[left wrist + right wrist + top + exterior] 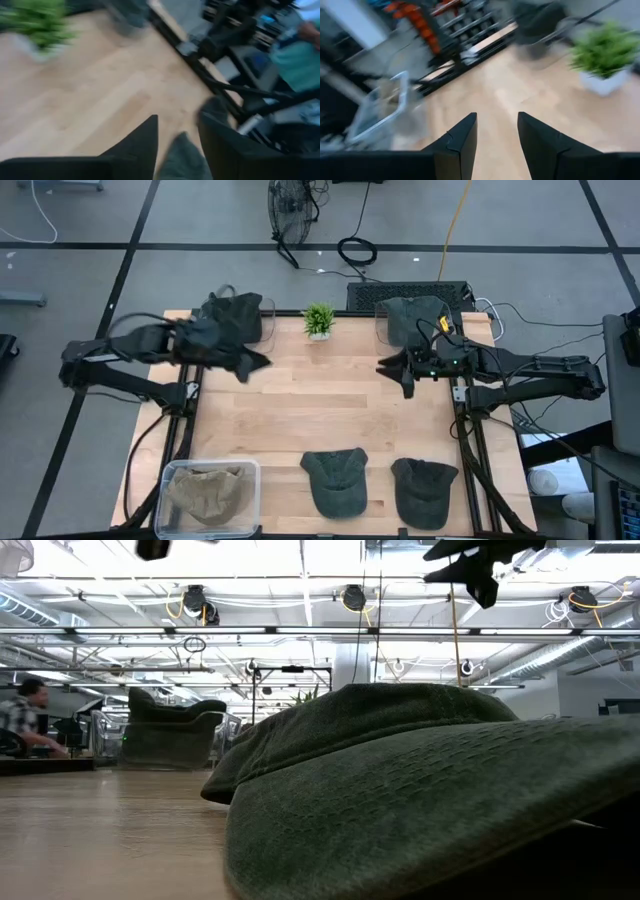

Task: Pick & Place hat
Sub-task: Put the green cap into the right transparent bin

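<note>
You had both hats [335, 480] lying at the near edge, left gripper [255, 363] and right gripper [392, 372] both parted and empty above mid-table, so you needed a square descent over one crown.

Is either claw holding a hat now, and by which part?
Neither. The right claw and the left claw both stand open with nothing between their fingers.

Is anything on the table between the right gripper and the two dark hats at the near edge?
Nothing visible. In the high view, only bare wood lies between the right gripper and the two dark hats. The small plant stands off toward the far edge, and the clear bin sits at the near left corner.
</note>
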You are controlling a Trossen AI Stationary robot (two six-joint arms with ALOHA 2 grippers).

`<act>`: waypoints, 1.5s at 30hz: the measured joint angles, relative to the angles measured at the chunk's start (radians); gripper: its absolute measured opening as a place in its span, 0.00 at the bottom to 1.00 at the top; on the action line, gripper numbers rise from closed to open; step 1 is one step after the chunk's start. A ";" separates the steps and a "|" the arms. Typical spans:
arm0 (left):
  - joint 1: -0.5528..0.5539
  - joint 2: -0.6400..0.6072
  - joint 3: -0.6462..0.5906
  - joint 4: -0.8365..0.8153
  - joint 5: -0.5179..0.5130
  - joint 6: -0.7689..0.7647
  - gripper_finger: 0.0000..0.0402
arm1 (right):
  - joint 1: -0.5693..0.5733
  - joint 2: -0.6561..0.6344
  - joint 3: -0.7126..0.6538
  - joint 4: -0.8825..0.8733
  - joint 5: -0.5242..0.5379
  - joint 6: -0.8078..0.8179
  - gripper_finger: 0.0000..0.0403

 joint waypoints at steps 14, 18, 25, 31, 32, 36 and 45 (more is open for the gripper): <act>-0.228 0.303 0.000 0.447 0.000 -0.055 0.25 | 0.001 -0.140 0.000 -0.188 -0.215 0.076 0.32; -0.273 0.367 0.000 0.560 0.000 -0.066 0.23 | 0.001 -0.188 0.000 -0.186 -0.213 0.076 0.32; -0.324 0.430 0.000 0.675 -0.036 -0.069 0.23 | 0.001 -0.223 0.000 -0.186 -0.212 0.104 0.32; -0.346 0.434 0.000 0.717 -0.082 -0.060 0.23 | 0.001 -0.226 0.000 -0.177 -0.212 0.130 0.32; -0.349 0.434 0.000 0.716 -0.086 -0.058 0.23 | 0.001 -0.225 0.000 -0.166 -0.212 0.133 0.32; -0.351 0.435 0.000 0.702 -0.087 -0.025 0.23 | 0.015 -0.207 0.000 -0.070 -0.212 0.134 0.32; -0.328 0.434 0.000 0.718 -0.088 -0.007 0.23 | 0.214 -0.034 0.000 0.117 -0.154 0.137 0.32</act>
